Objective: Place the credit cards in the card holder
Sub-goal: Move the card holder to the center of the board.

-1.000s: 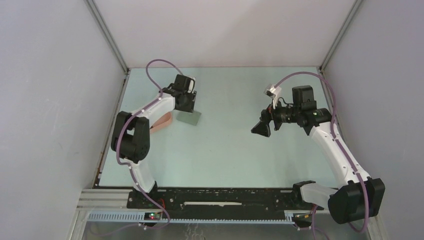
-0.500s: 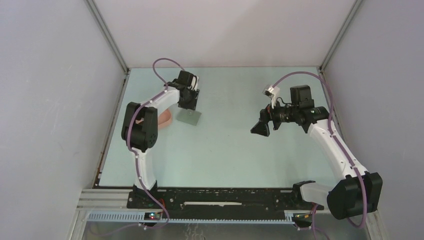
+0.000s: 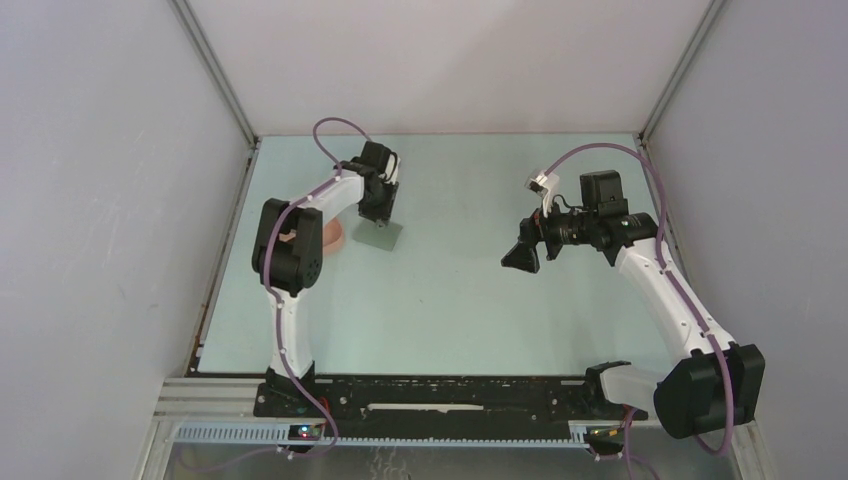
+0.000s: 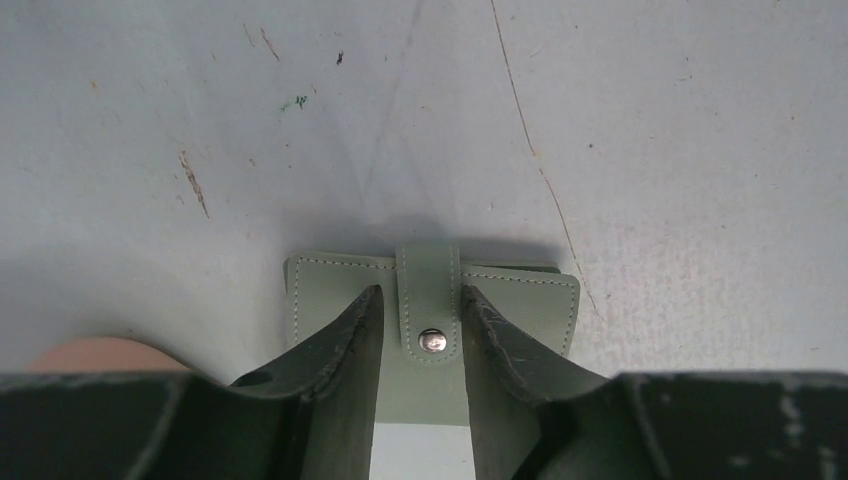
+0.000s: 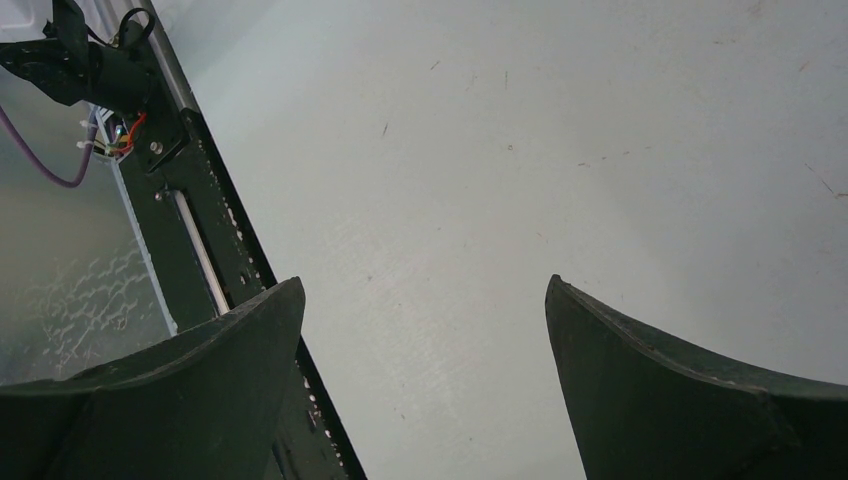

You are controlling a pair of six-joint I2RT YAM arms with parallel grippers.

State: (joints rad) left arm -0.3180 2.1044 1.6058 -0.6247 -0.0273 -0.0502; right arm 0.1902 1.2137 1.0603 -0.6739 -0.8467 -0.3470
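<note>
Right jaws: spread wide, holding nothing, hanging over the bench mid-right. No change there in the last second.

Far left: your left jaws have narrowed to about a quarter open. They now straddle the snap tab of the card holder, with nothing clamped yet. The holder lies flat and shut, just right of the pink tray.

Likely next: you pinch the tab to unsnap it. No credit cards in view.

card holder, partly hidden (left claw)
</note>
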